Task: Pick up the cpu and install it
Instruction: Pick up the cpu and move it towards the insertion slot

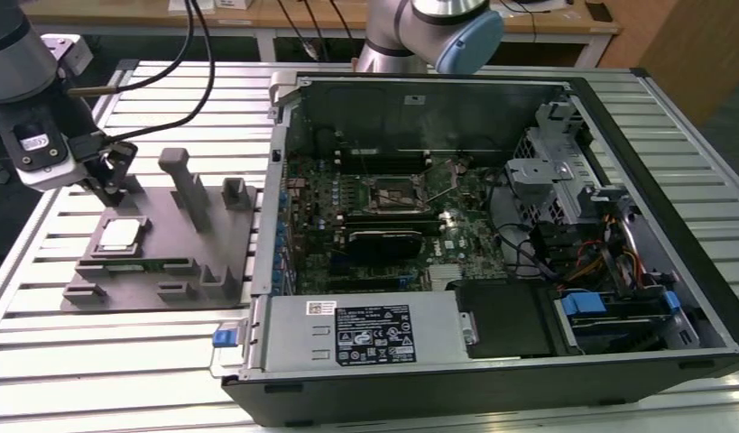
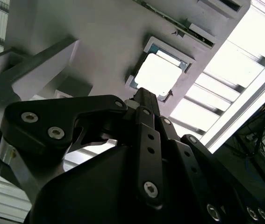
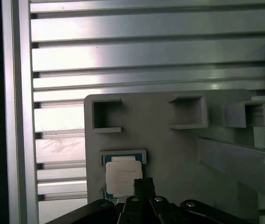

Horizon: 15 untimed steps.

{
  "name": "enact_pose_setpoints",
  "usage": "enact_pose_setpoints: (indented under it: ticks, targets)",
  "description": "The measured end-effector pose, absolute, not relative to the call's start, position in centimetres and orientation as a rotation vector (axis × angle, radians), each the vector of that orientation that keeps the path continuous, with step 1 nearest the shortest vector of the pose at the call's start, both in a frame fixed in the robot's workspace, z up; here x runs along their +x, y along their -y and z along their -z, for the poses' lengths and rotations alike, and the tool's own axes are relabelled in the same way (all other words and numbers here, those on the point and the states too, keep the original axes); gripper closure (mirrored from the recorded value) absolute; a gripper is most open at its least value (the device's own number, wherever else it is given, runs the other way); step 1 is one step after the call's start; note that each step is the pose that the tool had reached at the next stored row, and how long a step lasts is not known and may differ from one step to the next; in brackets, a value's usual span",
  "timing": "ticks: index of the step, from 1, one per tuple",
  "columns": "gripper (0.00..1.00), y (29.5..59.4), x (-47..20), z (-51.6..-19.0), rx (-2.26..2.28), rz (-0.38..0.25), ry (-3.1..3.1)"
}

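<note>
The cpu [image 3: 119, 173], a pale silver square chip, lies flat in a framed recess of a grey holder plate [image 3: 169, 135]. It sits just beneath the fingertips, which overlap one edge of it in both wrist views; they do not touch its lid. The gripper [image 3: 144, 184] points down at it; its fingers [image 2: 144, 100] appear pressed together and carry nothing. The step in hand reads as the approach for the pick-up; the chip is not yet lifted. A sound grasp would likely need the fingers spread wide enough to straddle the chip's opposite edges. In the exterior view, the open computer case [image 1: 490, 397], with the board's square socket [image 1: 391, 191], stands well away from the fingers on the slatted metal table [image 1: 152, 361].
</note>
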State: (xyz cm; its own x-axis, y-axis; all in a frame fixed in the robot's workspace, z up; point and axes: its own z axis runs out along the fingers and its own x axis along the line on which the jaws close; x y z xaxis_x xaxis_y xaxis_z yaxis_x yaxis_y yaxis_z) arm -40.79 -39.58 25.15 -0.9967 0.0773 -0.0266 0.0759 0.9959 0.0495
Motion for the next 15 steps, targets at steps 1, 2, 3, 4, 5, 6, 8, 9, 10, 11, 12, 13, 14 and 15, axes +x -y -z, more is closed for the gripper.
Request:
enact_pose_setpoints:
  ticks: [1,2,3,4,5,6,8,9,10,11,12,13,14,15]
  targets:
    - [0.89,39.58,-40.82,-25.08,0.119,-0.075,-3.11]
    - [0.89,39.57,-40.84,-25.0,0.12,-0.075,-3.11]
    - [0.89,39.58,-40.86,-24.94,0.12,-0.075,-3.11]
    - [0.89,39.58,-40.88,-24.87,0.12,-0.075,-3.11]
    - [0.89,39.57,-40.91,-24.81,0.12,-0.075,-3.11]
    - [0.89,39.57,-40.93,-24.74,0.12,-0.075,-3.11]
    - [0.89,39.58,-40.99,-24.59,0.12,-0.075,-3.11]
    - [0.89,39.57,-41.02,-24.51,0.12,-0.075,-3.11]
    - [0.89,39.58,-41.04,-24.45,0.12,-0.075,-3.11]
    - [0.89,39.58,-41.06,-24.36,0.119,-0.075,-3.11]
    - [0.89,39.58,-41.09,-24.29,0.12,-0.075,-3.11]
    - [0.89,39.58,-41.11,-24.23,0.12,-0.075,-3.11]
    - [0.89,39.57,-41.13,-24.16,0.12,-0.075,-3.11]
    - [0.89,39.57,-41.15,-24.09,0.12,-0.075,-3.11]
